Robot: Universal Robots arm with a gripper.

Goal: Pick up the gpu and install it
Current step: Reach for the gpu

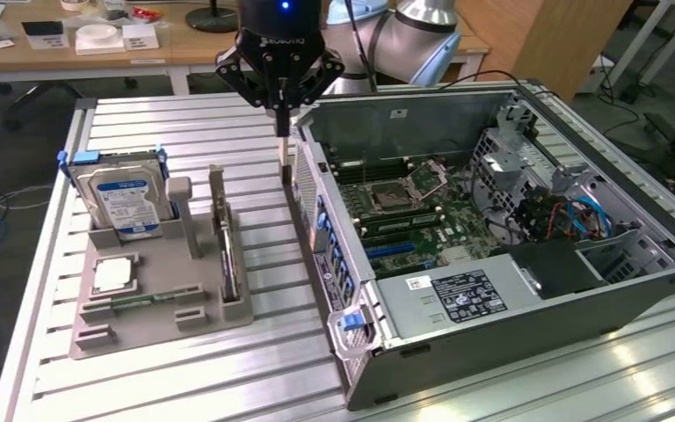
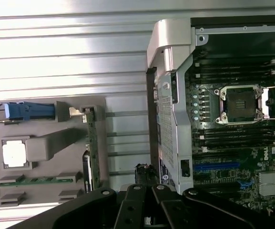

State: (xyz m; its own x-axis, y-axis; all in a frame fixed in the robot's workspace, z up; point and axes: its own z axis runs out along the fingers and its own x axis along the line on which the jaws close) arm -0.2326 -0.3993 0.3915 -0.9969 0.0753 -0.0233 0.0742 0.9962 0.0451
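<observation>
Claw (image 1: 282,151); gpu (image 1: 228,253) edge-up, lengthwise along case (image 1: 526,309)

gpu (image 1: 228,255), thin card, vert. on edge, in gray holder (image 1: 156,271)

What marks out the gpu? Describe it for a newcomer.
Find the grey tray on the exterior view's left, beside the open computer case. The gpu stands on edge along the tray's case-side edge. It is a thin card, unlike the thick blue-labelled hard drive and the flat square chip.

gpu (image 1: 231,255) faces out of sight, edge-on
</observation>
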